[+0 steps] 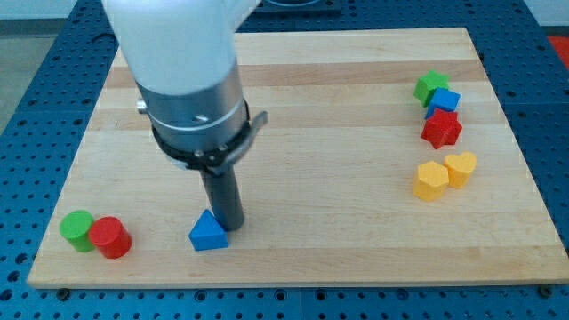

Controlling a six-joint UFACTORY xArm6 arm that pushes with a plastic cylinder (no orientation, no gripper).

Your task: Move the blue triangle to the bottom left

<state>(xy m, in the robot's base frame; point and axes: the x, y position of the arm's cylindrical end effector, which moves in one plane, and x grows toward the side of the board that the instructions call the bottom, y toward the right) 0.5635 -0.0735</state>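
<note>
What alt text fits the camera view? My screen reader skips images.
My tip touches the blue triangle from its upper right, near the wooden board's bottom left. A green cylinder and red cylinder sit at the view's left.

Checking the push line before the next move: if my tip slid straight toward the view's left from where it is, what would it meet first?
Your tip sits at the blue triangle's right, so the triangle comes first. Beyond it stands the red cylinder, though depth is unclear.

Pale wooden board [356,133] on blue perforated table [27,98] (evenly lit)
</note>
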